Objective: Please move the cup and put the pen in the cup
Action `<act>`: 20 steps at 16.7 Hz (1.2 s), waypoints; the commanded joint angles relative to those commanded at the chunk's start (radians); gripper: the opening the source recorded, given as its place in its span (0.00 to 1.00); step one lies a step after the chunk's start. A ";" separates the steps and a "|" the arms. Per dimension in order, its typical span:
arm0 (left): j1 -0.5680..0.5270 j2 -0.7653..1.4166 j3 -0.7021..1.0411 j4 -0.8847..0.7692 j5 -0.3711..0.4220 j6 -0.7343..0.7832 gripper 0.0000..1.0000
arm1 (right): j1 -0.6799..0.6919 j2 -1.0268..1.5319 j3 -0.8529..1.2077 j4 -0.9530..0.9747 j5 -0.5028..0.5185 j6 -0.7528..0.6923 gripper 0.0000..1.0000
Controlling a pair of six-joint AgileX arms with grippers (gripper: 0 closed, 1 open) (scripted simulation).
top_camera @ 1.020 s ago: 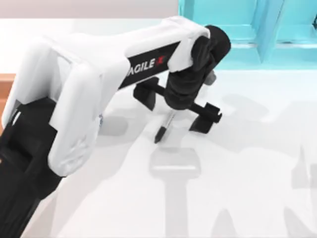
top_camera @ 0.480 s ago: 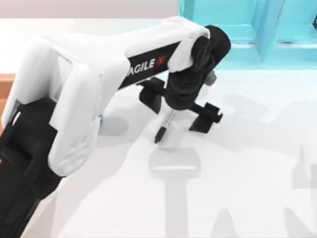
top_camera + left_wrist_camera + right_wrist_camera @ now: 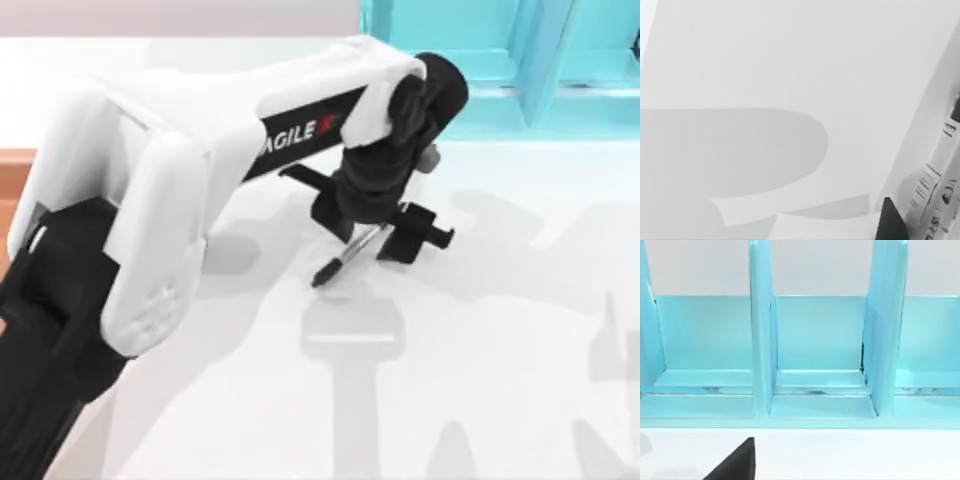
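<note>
The pen (image 3: 345, 255) lies slanted on the white table near the middle, its black tip pointing toward the front left. My left gripper (image 3: 372, 228) hangs straight over the pen's upper end, its two black fingers drawn in against the barrel. In the left wrist view the grey-white labelled barrel of the pen (image 3: 935, 190) runs along the frame's edge above the table. The cup is out of view. My right arm is parked facing the turquoise rack; a black part of its gripper (image 3: 735, 465) shows in the right wrist view.
A turquoise rack (image 3: 500, 60) with upright dividers (image 3: 815, 365) stands along the back right of the table. A brown strip (image 3: 12, 170) shows at the left edge. My left arm's white body covers the table's left half.
The left gripper's fingers have closed inward from a wide spread. The pen has swung from nearly upright in the picture to a slant, its tip staying in place.
</note>
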 joint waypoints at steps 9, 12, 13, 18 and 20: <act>-0.021 -0.063 0.010 -0.014 0.052 -0.025 0.00 | 0.000 0.000 0.000 0.000 0.000 0.000 1.00; -0.035 -0.109 -0.023 -0.027 0.051 -0.040 0.00 | 0.000 0.000 0.000 0.000 0.000 0.000 1.00; -0.043 -0.127 -0.035 -0.034 0.050 -0.048 0.00 | 0.000 0.000 0.000 0.000 0.000 0.000 1.00; -0.076 -0.215 -0.095 -0.067 0.045 -0.083 0.00 | 0.000 0.000 0.000 0.000 0.000 0.000 1.00; -0.088 -0.250 -0.120 -0.080 0.043 -0.098 0.00 | 0.000 0.000 0.000 0.000 0.000 0.000 1.00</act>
